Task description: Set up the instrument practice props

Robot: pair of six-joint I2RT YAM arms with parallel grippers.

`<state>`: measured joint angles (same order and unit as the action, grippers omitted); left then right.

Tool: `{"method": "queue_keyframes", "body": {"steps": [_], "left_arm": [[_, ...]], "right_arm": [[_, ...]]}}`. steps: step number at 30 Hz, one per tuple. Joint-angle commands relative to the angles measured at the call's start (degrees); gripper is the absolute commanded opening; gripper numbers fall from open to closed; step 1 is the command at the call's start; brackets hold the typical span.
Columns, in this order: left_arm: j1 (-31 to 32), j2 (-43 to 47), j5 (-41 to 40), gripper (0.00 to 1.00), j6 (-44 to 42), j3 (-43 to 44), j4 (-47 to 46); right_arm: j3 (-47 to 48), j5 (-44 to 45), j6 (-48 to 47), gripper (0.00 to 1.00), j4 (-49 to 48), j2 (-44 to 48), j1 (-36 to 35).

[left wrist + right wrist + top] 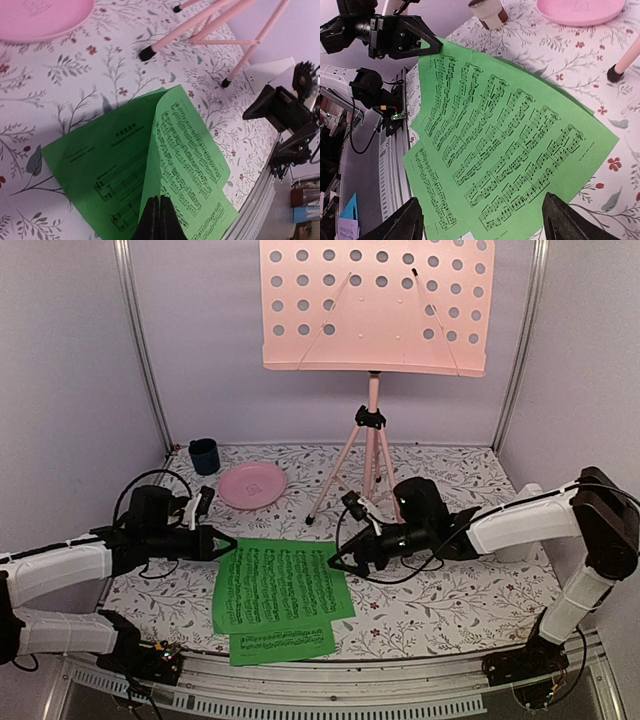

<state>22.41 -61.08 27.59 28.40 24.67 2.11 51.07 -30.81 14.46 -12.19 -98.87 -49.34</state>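
The pink tripod music stand (372,306) stands at the back, its perforated desk bare. Green sheet-music pages (282,583) lie stacked on the floral table, one sticking out at the front (284,644). My left gripper (222,544) is shut on the left edge of the top page (187,150) and holds that edge lifted; the fingertips (160,199) are pressed together. My right gripper (338,562) is open wide just above the pages' right side (485,215), holding nothing. The white metronome (269,75) shows partly behind the right arm.
A pink plate (252,484) and a dark blue cup (204,454) sit at the back left. The stand's legs (330,485) spread behind the pages, with one foot (615,74) close to the right gripper. The table's front rail (330,685) runs just below the pages.
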Motion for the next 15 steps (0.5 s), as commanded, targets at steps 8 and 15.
{"method": "queue_keyframes", "body": {"steps": [8, 15], "left_arm": [[14.05, 13.76, -1.29, 0.00, -10.80, 8.83, 5.29], [17.97, 13.47, 4.87, 0.00, -17.79, 16.78, 10.38]], "right_arm": [[-18.14, 1.01, -5.00, 0.97, -13.23, 24.12, 5.71], [-26.02, 0.61, -9.04, 0.99, -17.49, 32.99, 8.36]]}}
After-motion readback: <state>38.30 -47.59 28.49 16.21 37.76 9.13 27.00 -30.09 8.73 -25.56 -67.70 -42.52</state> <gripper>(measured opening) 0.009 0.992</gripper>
